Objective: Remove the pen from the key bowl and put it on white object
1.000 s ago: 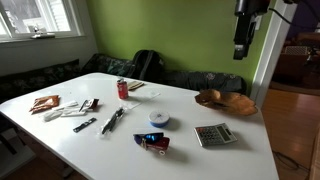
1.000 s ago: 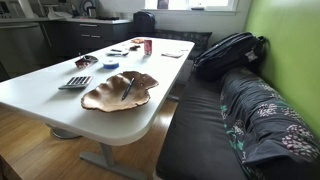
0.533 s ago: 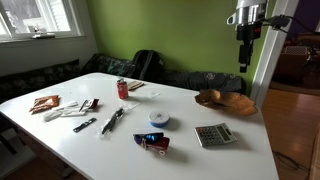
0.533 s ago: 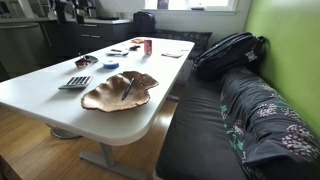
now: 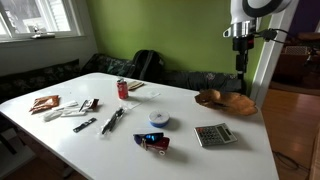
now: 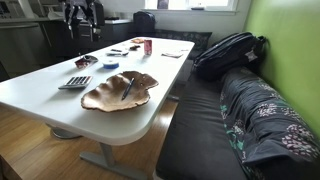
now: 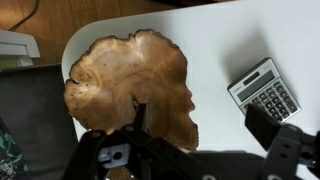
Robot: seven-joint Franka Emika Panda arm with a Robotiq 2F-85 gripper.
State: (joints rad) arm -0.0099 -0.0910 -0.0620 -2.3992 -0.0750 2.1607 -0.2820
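Observation:
The brown wooden key bowl (image 5: 225, 100) sits near the table's end; it also shows in an exterior view (image 6: 120, 91) and in the wrist view (image 7: 130, 85). The pen (image 6: 129, 87) lies inside it as a dark stick, and in the wrist view (image 7: 138, 114) my gripper partly hides it. The small round white object (image 5: 159, 118) with a bluish side sits mid-table, beyond the grey calculator (image 5: 212, 134). My gripper (image 5: 240, 62) hangs high above the bowl. In the wrist view the gripper (image 7: 185, 150) has its fingers wide apart and is empty.
The calculator (image 7: 265, 88) lies just beside the bowl. A red can (image 5: 123, 88), markers (image 5: 112, 120), snack packets (image 5: 45, 103) and a blue-red object (image 5: 152, 142) are spread over the white table (image 5: 190, 160). A backpack (image 6: 228, 50) sits on the bench along the green wall.
My arm has moved away from the near camera to a spot over the bowl, and has come into the top left of the second exterior view. Nothing on the table has moved.

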